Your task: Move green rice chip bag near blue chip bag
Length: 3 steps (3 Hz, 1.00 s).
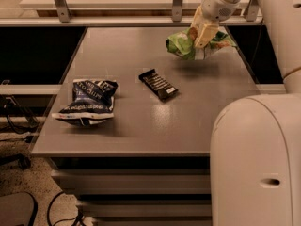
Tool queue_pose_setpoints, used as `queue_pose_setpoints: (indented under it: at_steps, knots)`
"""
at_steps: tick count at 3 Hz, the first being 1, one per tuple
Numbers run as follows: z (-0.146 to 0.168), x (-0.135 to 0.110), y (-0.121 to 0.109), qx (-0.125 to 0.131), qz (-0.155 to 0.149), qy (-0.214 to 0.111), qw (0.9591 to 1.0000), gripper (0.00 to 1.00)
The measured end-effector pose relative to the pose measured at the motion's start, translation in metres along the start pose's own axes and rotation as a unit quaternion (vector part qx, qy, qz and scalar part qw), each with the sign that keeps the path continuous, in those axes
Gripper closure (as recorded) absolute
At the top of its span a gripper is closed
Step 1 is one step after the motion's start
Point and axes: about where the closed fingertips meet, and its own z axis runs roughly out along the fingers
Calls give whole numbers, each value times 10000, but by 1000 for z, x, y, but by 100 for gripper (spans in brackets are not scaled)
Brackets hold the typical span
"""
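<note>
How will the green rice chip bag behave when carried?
Probably floppy: the green rice chip bag sags crumpled either side of the gripper holding it above the table, far right. Likely light, since one pinch lifts it. Its wrinkly film might slip.

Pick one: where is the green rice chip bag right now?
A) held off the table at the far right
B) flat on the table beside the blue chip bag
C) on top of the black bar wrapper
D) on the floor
A: the hand grips the green rice chip bag above the table, its shadow beneath it, far from the blue chip bag.
</note>
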Motion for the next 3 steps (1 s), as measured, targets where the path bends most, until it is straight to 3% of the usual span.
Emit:
queue_pose_setpoints:
  at_steps: [2, 3]
  knots:
    - [-37, -32, -6, 226, -572, -386, 9974, 100]
    - [-51, -58, -6, 254, -1001, -616, 9927, 100]
